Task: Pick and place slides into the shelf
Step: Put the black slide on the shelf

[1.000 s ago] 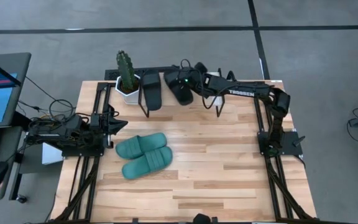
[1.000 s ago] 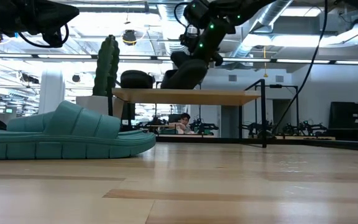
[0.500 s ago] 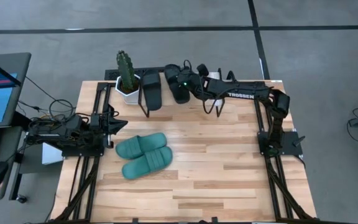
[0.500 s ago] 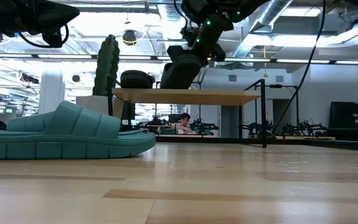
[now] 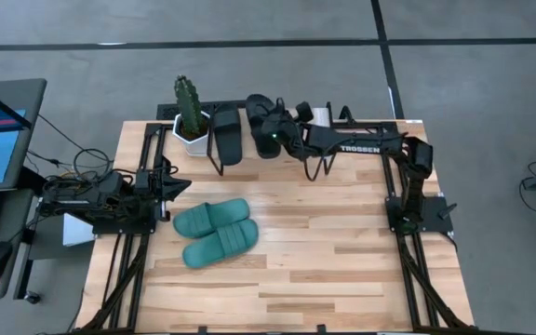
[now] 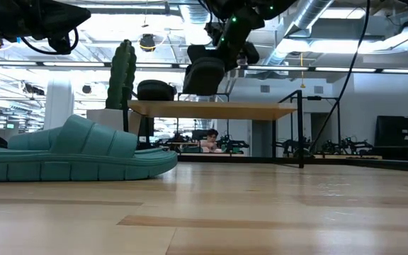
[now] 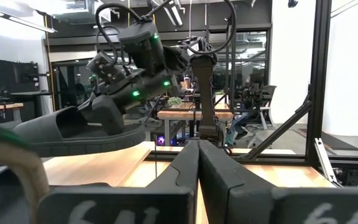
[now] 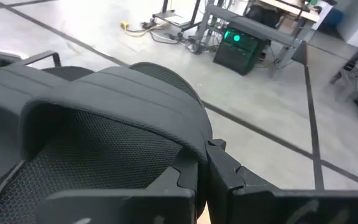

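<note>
Roughly halfway, judging by the high view: 1 black slide (image 5: 227,134) already lying on the shelf (image 5: 214,160), just beside the potted cactus (image 5: 189,107). Second black slide (image 5: 264,124) clenched in the right tool (image 5: 277,137), held over the shelf, not yet set down, on the side of the first slide away from the cactus. Both teal slides (image 5: 214,232) untouched on the surface (image 5: 342,251), well apart from the shelf, lying side by side. So 2 slides left to fetch, plus the release of the one in hand.

Left tool (image 5: 177,187) shut on nothing, parked well short of the shelf, near the teal pair.

From the low view: carried black slide (image 6: 205,73) hanging clear above the shelf's wood panel (image 6: 218,109), a gap visible between sole and panel, which the high view cannot show. Placed slide (image 6: 154,90) resting dark on the panel beside the cactus (image 6: 122,74); a teal slide (image 6: 76,151) close to the lens.

From the right wrist view: tool fingers (image 8: 229,171) pinched on the edge of the slide's strap (image 8: 104,99), the grip point hidden from overhead. From the left wrist view: own fingers (image 7: 219,168) pressed together, and the right arm carrying the black slide (image 7: 67,127) farther off.
</note>
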### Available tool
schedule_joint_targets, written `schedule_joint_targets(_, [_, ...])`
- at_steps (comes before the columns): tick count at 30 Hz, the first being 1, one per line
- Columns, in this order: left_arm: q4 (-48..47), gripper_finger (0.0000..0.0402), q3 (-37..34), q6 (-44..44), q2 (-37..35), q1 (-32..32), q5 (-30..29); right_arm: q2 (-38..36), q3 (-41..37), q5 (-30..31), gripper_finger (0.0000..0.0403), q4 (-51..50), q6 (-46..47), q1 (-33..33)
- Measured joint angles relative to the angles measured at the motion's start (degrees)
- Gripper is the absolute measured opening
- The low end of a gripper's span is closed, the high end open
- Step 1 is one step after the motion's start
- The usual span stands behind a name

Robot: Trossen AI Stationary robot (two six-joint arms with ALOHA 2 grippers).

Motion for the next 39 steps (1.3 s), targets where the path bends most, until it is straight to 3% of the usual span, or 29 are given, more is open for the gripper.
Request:
schedule_joint_targets(6, [0.0,0.0000,0.0,0.0,0.0,0.0,0.0,2.3,0.1,5.1,0.0000,1.1,0.1,1.3])
schedule_joint_targets(18, [0.0,0.0000,0.0,0.1,0.0,0.0,-0.3,12.8,8.6,5.4,0.0000,0.5,-0.7,1.1])
schedule_joint_targets(29, [-0.3,0.0000,0.0,0.1,0.0,0.0,-0.3,15.0,15.0,5.1,0.0002,-1.9,-0.5,1.5])
schedule_joint_targets(39, [-0.6,0.0000,0.0,0.2,0.0,0.0,-0.3,15.0,15.0,1.8,0.0048,-6.1,2.0,1.8])
